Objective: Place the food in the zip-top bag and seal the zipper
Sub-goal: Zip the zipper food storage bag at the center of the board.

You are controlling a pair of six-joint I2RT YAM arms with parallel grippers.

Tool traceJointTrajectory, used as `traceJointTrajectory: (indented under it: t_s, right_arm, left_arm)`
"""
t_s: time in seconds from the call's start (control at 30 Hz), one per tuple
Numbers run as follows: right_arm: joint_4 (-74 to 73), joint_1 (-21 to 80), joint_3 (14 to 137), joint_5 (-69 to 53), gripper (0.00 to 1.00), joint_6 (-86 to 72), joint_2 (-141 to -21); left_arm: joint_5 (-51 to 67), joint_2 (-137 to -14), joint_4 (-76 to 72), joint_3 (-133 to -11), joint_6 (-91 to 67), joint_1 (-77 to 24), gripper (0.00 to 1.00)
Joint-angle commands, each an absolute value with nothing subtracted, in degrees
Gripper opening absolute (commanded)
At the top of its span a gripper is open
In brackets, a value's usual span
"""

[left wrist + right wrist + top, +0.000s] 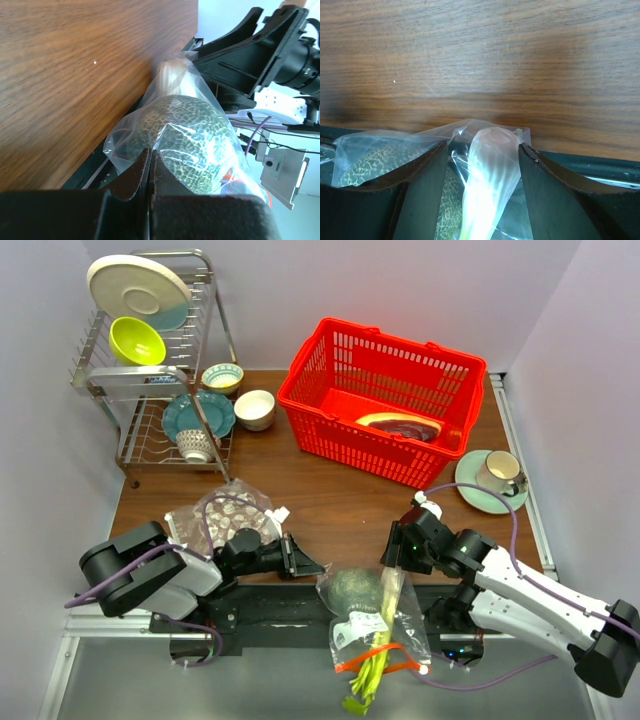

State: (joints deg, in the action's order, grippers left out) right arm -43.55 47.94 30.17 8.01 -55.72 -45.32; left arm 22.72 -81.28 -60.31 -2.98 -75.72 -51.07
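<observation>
The zip-top bag lies over the table's near edge, its orange-red zipper pointing toward me. Inside sit the dark green ball and the light-green stalks, whose ends stick out past the zipper. My left gripper is shut on the bag's left corner film, right beside the ball. My right gripper is part shut around the bag's closed end where the stalks' pale base presses against the film. The red-brown slab lies in the red basket.
A dish rack with plates and bowls stands at the back left, two bowls beside it. A dotted clear bag lies by my left arm. A cup on a green saucer sits at the right.
</observation>
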Motion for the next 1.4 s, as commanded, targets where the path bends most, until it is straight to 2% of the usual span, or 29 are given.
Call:
traceJointTrajectory:
  t_s: [0.0,0.27,0.47,0.57,0.63,0.7,0.87,1.03,1.2,1.37]
  right_arm:
    - [-41.05,48.08,30.76,9.23,0.61,-56.95,-45.35]
    - [-42.79,47.99,36.56,13.70,0.62,-52.91,-48.51]
    - [-45.00,47.99,41.13,15.47,0.64,-45.63,-45.45]
    - [-43.25,47.99,42.10,9.43,0.64,-36.85,-41.76]
    - [-41.49,47.99,41.93,0.39,0.64,-31.41,-39.56]
    - [-38.94,47.99,41.75,-10.21,0.64,-29.71,-39.29]
    - [-33.06,48.86,39.81,-22.85,0.62,-28.65,-43.06]
    - [-30.59,54.75,44.11,-19.96,0.63,-26.19,-46.57]
    - [-29.97,66.78,54.55,-9.42,0.64,-24.00,-60.27]
    - [-29.44,75.21,61.69,1.20,0.64,-22.94,-67.49]
  left_arm:
    - [22.41,-81.38,-65.40,-2.02,-75.24,-50.10,0.00]
    - [27.94,-83.93,-60.83,-5.62,-70.06,-40.53,0.00]
    - [30.58,-85.69,-52.66,-10.80,-62.51,-33.76,0.00]
    - [31.63,-87.18,-50.28,-13.27,-60.48,-30.60,0.00]
    - [33.30,-88.24,-50.36,-14.76,-60.03,-28.92,0.00]
    - [34.27,-89.99,-50.01,-16.69,-59.33,-27.16,0.00]
    - [36.47,-94.38,-48.87,-20.82,-57.57,-24.27,0.00]
    - [38.84,-96.68,-49.39,-23.38,-57.48,-21.80,0.00]
    - [39.99,-97.73,-49.39,-24.34,-57.30,-20.13,0.00]
    - [40.34,-98.61,-49.22,-25.48,-57.13,-19.51,0.00]
